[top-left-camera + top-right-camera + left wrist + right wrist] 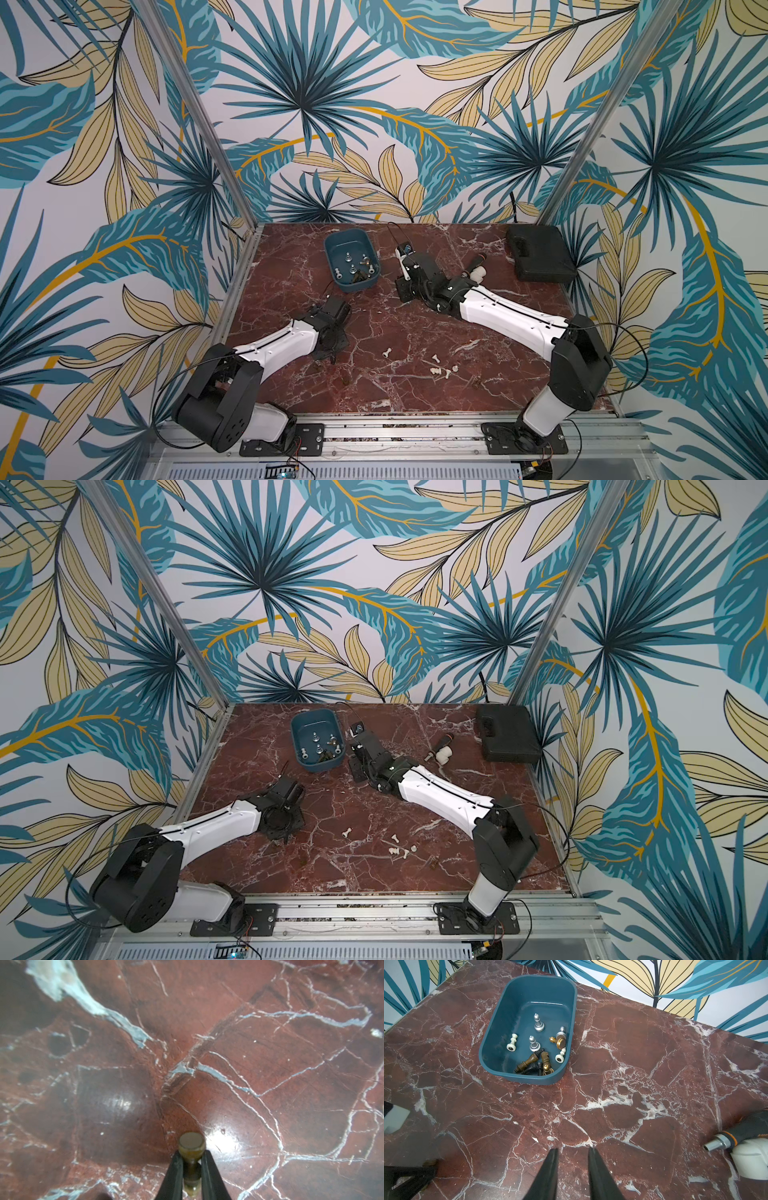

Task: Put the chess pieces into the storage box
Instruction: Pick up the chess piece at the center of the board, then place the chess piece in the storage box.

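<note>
Step in hand: pick-up with your left arm. I judge the grasp made and the carry to the box not yet begun.
Left gripper (192, 1155): its fingers (175, 1176) are pinching a brown chess piece (191, 1144) by the thin stem, with the round base pointing away from the wrist.
Doubt: the wrist view is too close to show whether that piece is clear of the marble table (374, 395) or touching it.
Right gripper (573, 1151): the fingers are a little apart with nothing between them. It is parked near the box, on its right.
Storage box (353, 286): it sits at the back of the table, well apart from your left gripper, with about ten loose pieces (538, 1026) inside, lying and standing.
Still out: several white pieces (440, 371) lie near the front of the table, with a dark piece (477, 380) just to their right.
Next move: lift straight up first, since the grip is on a thin stem and the piece may pivot. Then carry it back over the rim and part the fingers low inside the box.
Watch: your right arm lies beside the box, so bring your left in from the box's near-left side.
</note>
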`<action>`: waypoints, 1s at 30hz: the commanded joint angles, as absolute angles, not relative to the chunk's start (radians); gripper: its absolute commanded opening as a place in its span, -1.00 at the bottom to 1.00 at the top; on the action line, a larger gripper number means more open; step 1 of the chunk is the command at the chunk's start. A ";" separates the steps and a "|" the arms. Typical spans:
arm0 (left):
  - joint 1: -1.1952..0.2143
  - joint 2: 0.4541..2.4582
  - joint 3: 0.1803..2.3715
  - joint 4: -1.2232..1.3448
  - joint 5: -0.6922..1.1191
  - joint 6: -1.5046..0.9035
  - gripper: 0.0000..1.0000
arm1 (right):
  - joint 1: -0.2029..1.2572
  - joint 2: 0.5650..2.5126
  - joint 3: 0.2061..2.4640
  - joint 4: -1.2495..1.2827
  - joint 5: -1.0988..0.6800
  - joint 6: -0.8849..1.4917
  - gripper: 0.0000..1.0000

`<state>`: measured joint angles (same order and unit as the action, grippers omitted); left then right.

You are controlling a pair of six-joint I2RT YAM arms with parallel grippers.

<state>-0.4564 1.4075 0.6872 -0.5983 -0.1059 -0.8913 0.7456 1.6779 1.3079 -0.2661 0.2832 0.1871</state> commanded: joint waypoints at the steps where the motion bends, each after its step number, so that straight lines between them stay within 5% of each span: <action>1: -0.453 1.414 0.753 -0.650 -0.132 -0.826 -0.90 | 0.742 1.692 1.308 -0.269 0.290 0.183 -0.41; 9: -0.419 1.450 1.105 -0.765 -0.269 -0.599 -0.90 | 0.741 1.659 1.315 -0.268 0.298 0.183 -0.41; 23: -0.311 2.093 1.821 -0.883 -0.225 -0.353 -0.87 | 0.739 1.590 1.284 -0.304 0.308 0.198 -0.41; 30: -0.291 2.244 1.954 -0.935 -0.240 -0.357 -0.59 | 0.739 1.529 1.241 -0.357 0.265 0.230 -0.37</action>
<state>-0.3061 2.2314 1.8977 -0.8795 -0.2249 -0.3676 0.7418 1.5585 1.2770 -0.3012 0.2813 0.2062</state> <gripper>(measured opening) 0.186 0.310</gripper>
